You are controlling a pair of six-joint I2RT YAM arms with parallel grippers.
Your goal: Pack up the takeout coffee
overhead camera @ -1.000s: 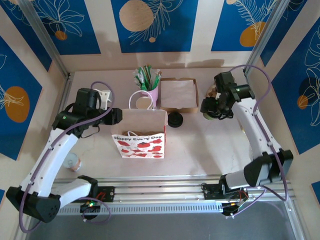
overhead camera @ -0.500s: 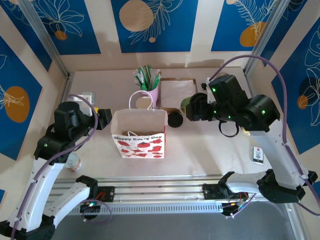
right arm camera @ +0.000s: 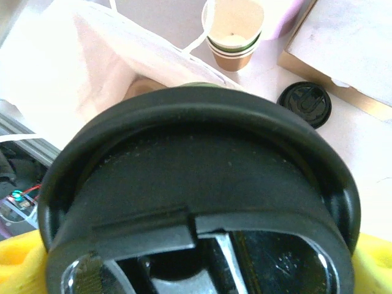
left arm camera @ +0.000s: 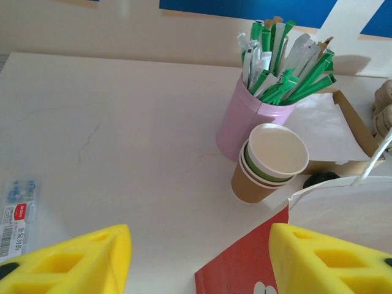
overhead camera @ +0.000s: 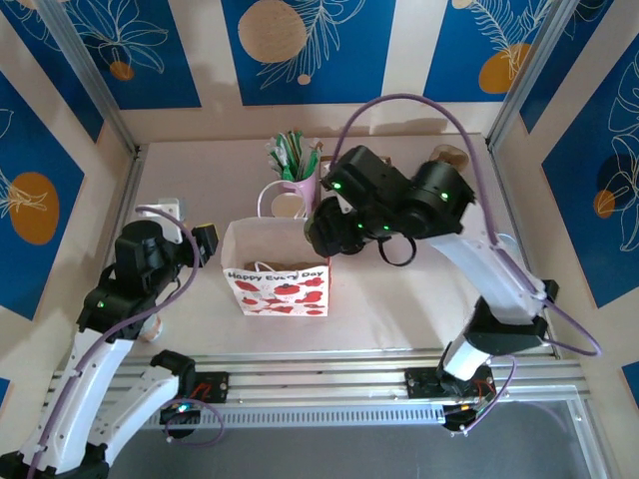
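Right fingers (right arm camera: 17,272) clamped on takeout coffee (right arm camera: 196,184) between them, above paper bag (right arm camera: 116,55), left fingers (left arm camera: 79,263) spread apart, empty

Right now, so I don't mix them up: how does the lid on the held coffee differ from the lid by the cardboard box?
The coffee's lid sits on its cup; the loose lid covers nothing. The coffee's lid is held in the right pincer near the paper bag; the loose lid lies flat on the table beside the cardboard box. Both are round and black.
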